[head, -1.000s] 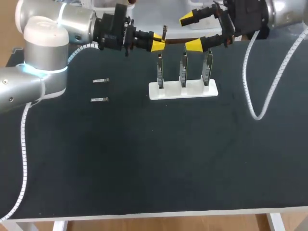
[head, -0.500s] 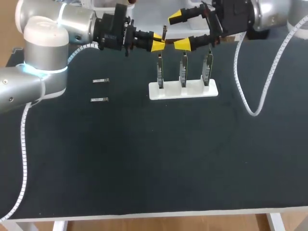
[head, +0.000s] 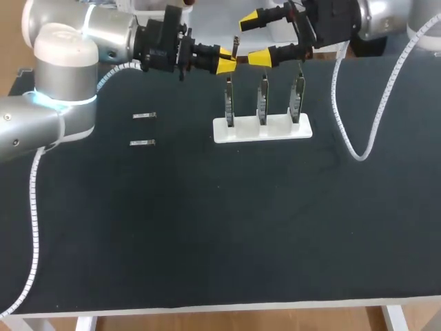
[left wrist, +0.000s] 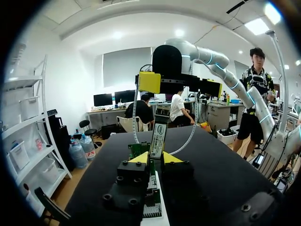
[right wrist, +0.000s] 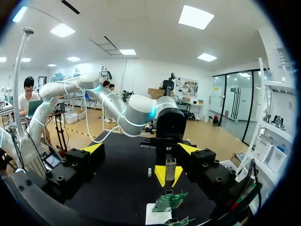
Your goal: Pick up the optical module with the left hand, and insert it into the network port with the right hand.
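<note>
Now | left jaws clenched on optical module point(head: 236, 49) | right jaws released, flanking it | likely light, stiff, fragile; I'd pinch its free end

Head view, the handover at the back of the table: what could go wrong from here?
1. The thin silver optical module is pinched only by one end in the left claw; the open right claw closing off-centre could tilt it or knock it loose.
2. The two claws' yellow tips sit very close, so they might collide.
3. A dropped module could hit the upright circuit boards nearby.
</note>
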Controlling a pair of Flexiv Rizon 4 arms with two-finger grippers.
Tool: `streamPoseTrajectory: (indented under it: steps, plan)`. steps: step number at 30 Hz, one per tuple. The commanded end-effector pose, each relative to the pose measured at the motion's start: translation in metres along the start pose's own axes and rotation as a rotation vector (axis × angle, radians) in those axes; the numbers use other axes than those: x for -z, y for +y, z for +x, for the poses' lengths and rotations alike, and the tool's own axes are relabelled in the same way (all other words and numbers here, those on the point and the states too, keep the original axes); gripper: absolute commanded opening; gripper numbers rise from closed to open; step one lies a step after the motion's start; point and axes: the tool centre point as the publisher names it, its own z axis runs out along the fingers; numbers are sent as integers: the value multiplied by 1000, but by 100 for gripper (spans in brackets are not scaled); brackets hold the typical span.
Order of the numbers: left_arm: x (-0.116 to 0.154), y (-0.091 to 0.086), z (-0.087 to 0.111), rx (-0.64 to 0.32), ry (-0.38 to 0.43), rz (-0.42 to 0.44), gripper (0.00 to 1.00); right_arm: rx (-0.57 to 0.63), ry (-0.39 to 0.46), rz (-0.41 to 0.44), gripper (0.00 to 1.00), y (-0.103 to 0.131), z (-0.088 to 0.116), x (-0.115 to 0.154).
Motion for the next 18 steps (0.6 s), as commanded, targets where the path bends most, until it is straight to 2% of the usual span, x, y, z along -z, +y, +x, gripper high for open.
streamPoseTrajectory:
  steps: [1,8,18]
  plan:
    - [0,-4,0,-2,0,-11,0,1,1,2,100,1,0,0]
    - [0,-4,0,-2,0,-11,0,52,-2,-34,100,-16,-4,-8]
    - [0,-4,0,-2,0,-11,0,29,-31,-82,100,-38,16,-21]
